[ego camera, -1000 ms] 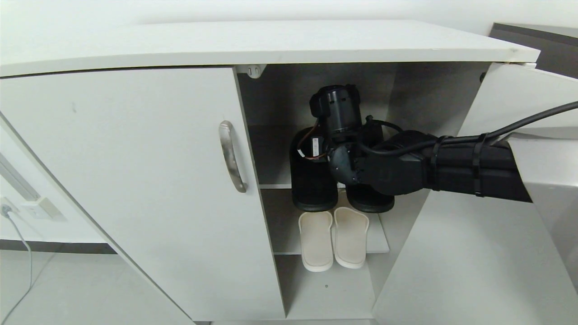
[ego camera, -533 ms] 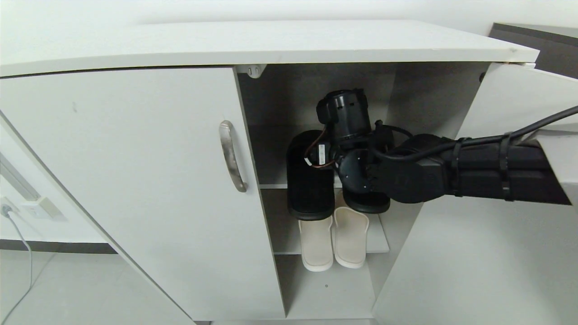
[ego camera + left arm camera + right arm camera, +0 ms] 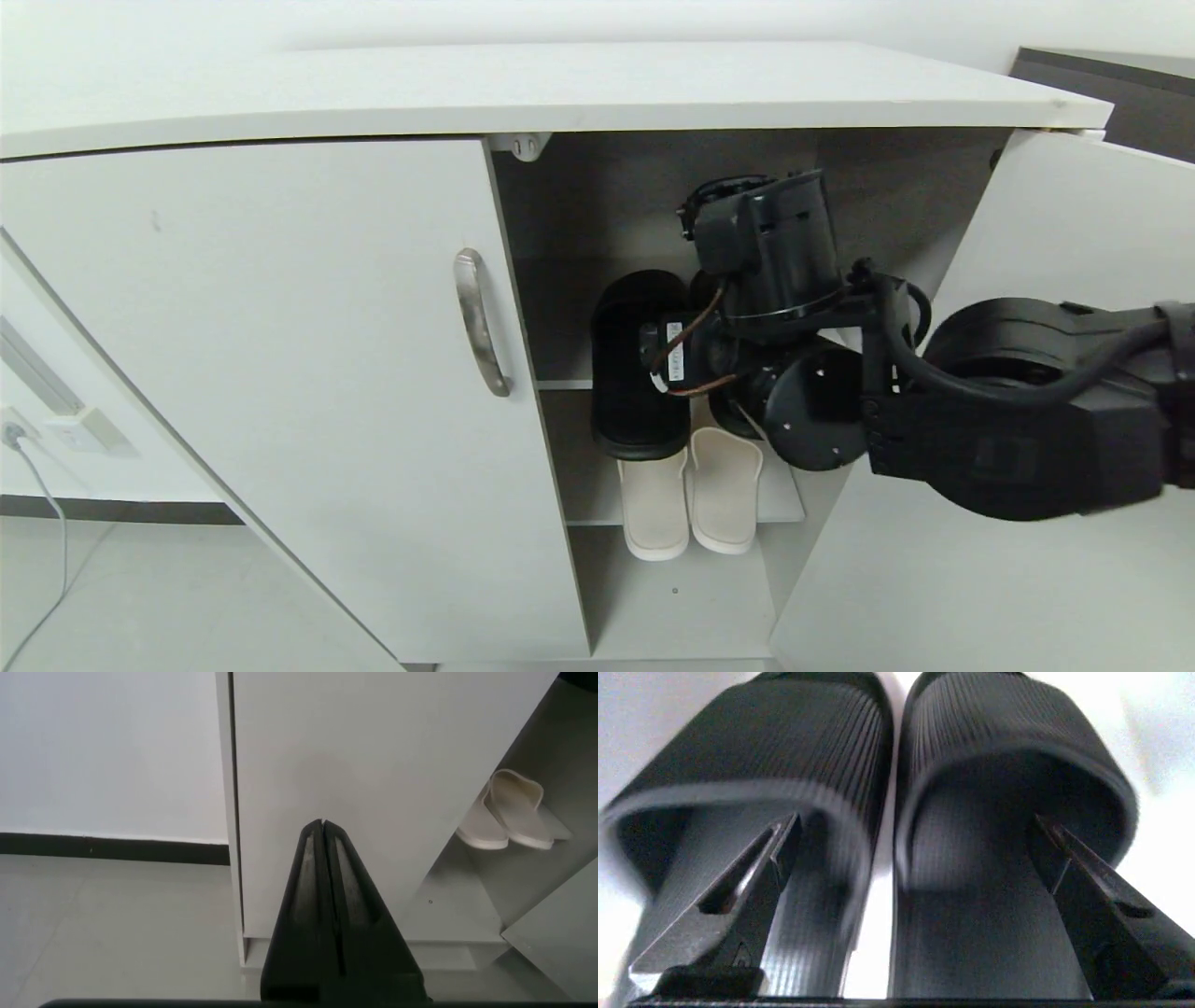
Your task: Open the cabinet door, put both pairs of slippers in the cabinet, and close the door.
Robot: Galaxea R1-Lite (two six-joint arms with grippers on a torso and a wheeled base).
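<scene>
Black ribbed rubber slippers (image 3: 990,775) lay paired, lengthwise, at twelve o'clock from the right gripper (image 3: 915,826), whose spread-apart fingers (image 3: 738,896) sat one at each slipper's mouth.

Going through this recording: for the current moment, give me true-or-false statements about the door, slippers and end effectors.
1. The right cabinet door stands open. True.
2. The white slippers lie on the floor. False: they lie on a shelf inside.
3. The left end effector is shut, holding nothing. True.
4. The right end effector is shut. False: it is open, one finger at each of the black slippers.
</scene>
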